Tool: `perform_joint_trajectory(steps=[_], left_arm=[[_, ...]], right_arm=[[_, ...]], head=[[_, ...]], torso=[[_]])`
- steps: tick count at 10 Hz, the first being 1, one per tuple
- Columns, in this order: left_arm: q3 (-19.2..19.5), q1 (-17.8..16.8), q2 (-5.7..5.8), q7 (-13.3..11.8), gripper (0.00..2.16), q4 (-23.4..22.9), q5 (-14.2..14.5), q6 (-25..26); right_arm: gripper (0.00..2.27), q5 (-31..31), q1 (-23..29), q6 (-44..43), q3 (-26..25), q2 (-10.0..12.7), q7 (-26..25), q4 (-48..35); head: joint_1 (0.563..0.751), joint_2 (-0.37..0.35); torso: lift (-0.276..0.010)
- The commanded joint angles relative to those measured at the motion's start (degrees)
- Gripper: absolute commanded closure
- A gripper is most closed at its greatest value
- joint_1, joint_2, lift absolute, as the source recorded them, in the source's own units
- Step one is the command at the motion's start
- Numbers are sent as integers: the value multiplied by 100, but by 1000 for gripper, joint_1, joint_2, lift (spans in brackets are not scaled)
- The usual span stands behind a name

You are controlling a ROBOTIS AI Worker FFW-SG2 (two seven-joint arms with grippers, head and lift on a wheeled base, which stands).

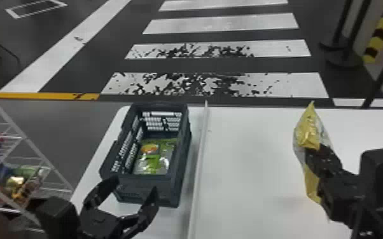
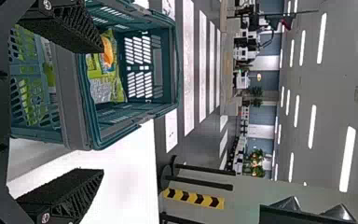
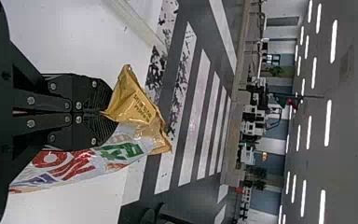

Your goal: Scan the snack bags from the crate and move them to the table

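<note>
The right gripper [image 1: 315,152] pinched the yellow snack bag [image 1: 308,132] while the left gripper [image 1: 134,187] gaped wide; gentle lowering to the white table [image 1: 248,152] before release seemed wisest.

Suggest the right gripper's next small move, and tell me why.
Probably lower the yellow bag onto the table and let go: the right gripper is shut on it, over the table's right side, across the white divider from the crate. I can't tell whether it's scanned.

Bag [image 3: 137,105] yellow-white; crate [image 1: 146,187] dark, probably teal; floor [image 1: 226,23] white-striped.
</note>
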Motion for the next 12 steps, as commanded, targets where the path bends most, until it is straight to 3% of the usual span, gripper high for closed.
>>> perform_joint_trajectory(steps=[1, 3, 6, 8, 10, 12], left_arm=[[-35, -44, 19, 14, 83, 14, -20, 0], [-53, -80, 46, 14, 83, 49, -29, 0], [-114, -194, 63, 23, 83, 181, -29, 0], [-114, -220, 63, 23, 83, 198, -20, 0], [-123, -282, 63, 23, 83, 295, -29, 0], [-132, -326, 63, 23, 83, 348, -29, 0]], right_arm=[[2243, -1426, 87, 19, -814, 148, 150, -82], [2243, -3359, 61, 933, -1939, 394, 581, -29], [2243, -5029, -19, 1794, -2967, 561, 994, 164], [2246, -6181, -476, 2744, -3741, 578, 1310, 1166], [2246, -6488, -889, 3376, -4128, 543, 1433, 2072], [2226, -6330, -1258, 3939, -4312, 403, 1512, 2757]], head=[[695, 142], [695, 96], [695, 73], [695, 60], [695, 29], [695, 10]], torso=[[-95], [-95], [-95], [-95], [-95], [-95]])
